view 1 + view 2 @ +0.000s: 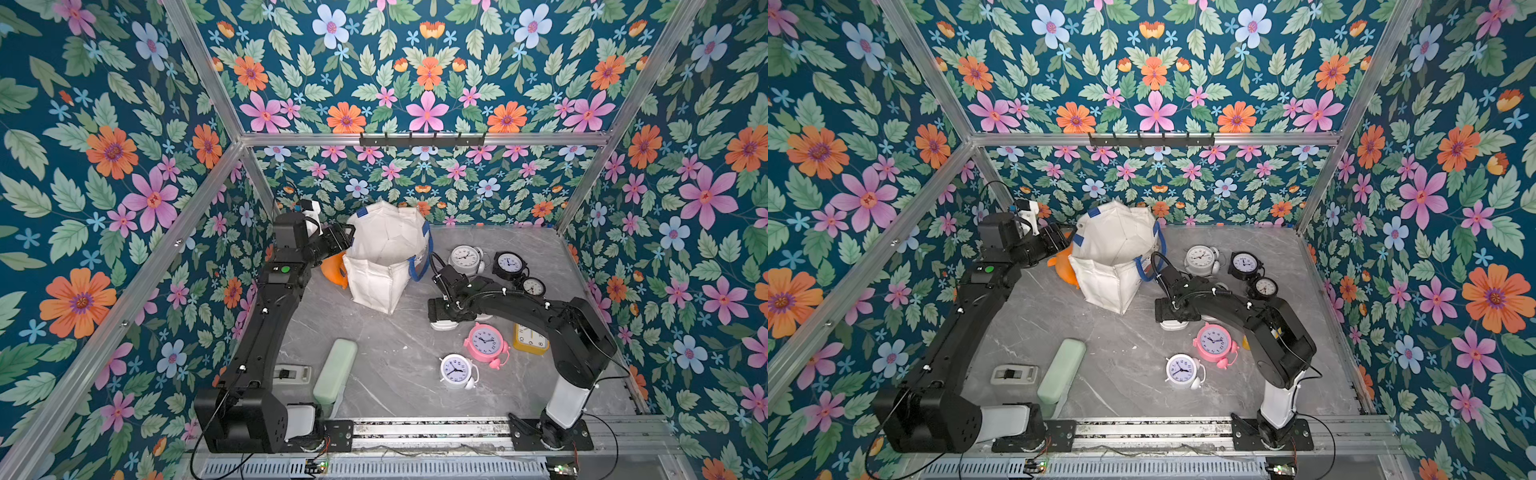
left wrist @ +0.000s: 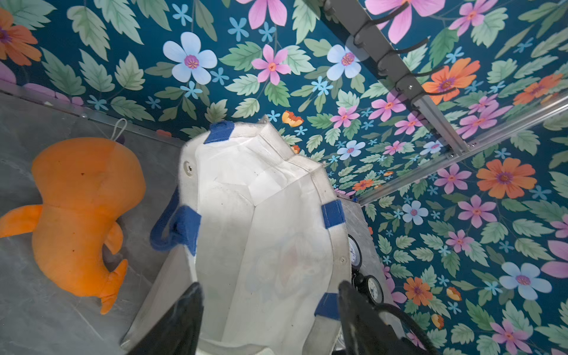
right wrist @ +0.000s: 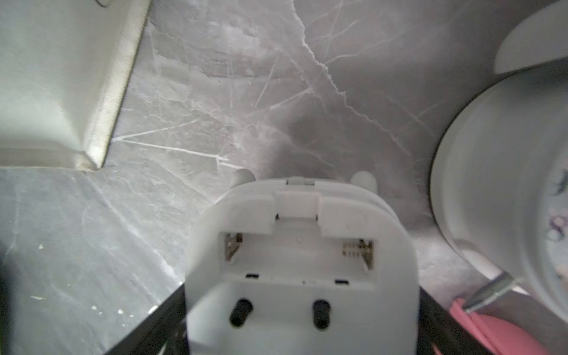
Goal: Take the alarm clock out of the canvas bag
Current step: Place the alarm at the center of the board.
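Observation:
The off-white canvas bag (image 1: 388, 253) (image 1: 1115, 249) with blue handles stands open at the back of the table; nothing shows inside it. My left gripper (image 1: 348, 239) (image 2: 270, 296) is open at the bag's left rim, its fingers apart with the canvas wall (image 2: 264, 221) between them. In front of the bag on the right, my right gripper (image 1: 443, 318) (image 3: 302, 307) points down, shut on a white alarm clock (image 1: 444, 325) (image 3: 301, 246). That clock is just above the table, its back and open battery bay facing the wrist camera.
An orange plush toy (image 1: 334, 270) lies left of the bag. Other clocks lie on the right: silver (image 1: 465, 257), black (image 1: 509, 264), small black (image 1: 533, 286), pink (image 1: 485, 343), yellow (image 1: 530, 338), white (image 1: 456, 370). A green case (image 1: 336, 370) lies front left.

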Robot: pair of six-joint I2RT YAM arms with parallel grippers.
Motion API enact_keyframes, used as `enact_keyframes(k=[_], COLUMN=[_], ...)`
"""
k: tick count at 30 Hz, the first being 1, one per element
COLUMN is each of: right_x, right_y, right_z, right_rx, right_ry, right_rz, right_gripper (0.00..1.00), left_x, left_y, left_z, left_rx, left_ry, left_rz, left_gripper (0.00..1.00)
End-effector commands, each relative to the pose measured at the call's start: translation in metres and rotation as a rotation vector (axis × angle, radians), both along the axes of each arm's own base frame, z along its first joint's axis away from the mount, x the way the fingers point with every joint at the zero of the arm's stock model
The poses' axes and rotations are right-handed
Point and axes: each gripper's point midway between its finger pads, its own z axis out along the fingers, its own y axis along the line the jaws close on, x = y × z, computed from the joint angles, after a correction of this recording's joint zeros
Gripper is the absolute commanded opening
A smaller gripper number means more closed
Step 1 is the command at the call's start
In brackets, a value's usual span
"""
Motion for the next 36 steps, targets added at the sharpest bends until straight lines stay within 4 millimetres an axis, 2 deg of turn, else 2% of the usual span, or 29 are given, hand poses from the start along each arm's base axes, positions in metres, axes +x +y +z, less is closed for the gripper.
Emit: enact_keyframes(k=[1, 15, 22, 26, 31, 36], right_x=[0.005, 0.004, 0.002, 0.004, 0.006, 0.008], right_y=[-0.003, -0.006, -0.007, -0.01, -0.014, -0.014], right_z=[-0.004, -0.028, -0.028, -0.019, 0.007, 0.032], right_rx=[-0.02, -0.063, -0.071, -0.08, -0.082, -0.071], right_ry=[-0.01, 0.04, 0.046, 0.024, -0.024, -0.07], right_rz=[-0.039, -0.063, -0.063, -0.058, -0.036, -0.002], right_gripper=[0.72, 0.78, 0.89, 0.94, 0.99, 0.99], left_x=[-0.003, -0.01, -0.01, -0.009, -0.004, 0.0], left_y=[-0.007, -0.008, -0.007, -0.005, 0.003, 0.01], left_z=[0.015, 0.016, 0.012, 0.001, -0.01, -0.017], left_rx=[-0.002, -0.023, -0.026, -0.014, 0.025, 0.056], left_ry=[-0.076, -0.073, -0.059, -0.062, -0.065, -0.067], left_rz=[-0.036, -0.038, -0.031, -0.022, 0.023, 0.06], left_gripper=[0.7, 0.67, 0.66, 0.67, 0.68, 0.69])
